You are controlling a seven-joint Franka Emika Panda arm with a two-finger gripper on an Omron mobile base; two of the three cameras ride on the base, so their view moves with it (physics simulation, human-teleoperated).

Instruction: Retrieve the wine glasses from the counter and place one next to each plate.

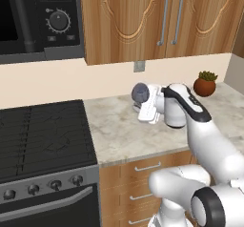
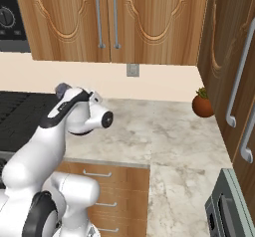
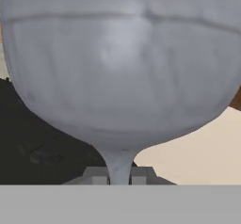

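My gripper (image 3: 119, 175) is shut on the thin stem of a wine glass (image 3: 117, 77), whose translucent grey-blue bowl looms right in front of the hand camera. In the left base view the glass (image 1: 139, 93) is held sideways at the end of the hand, with the gripper (image 1: 139, 108) next to the bowl, over the marble counter (image 1: 119, 130). From the right base view part of the glass (image 2: 63, 87) peeks out behind the arm. The plates are out of view.
A black stove (image 1: 43, 135) adjoins the counter on the left, under a microwave (image 1: 33, 16). A potted plant (image 1: 205, 84) sits in the back right corner. Wooden cabinets (image 1: 162, 16) hang above. A tall cabinet (image 2: 234, 81) bounds the right side.
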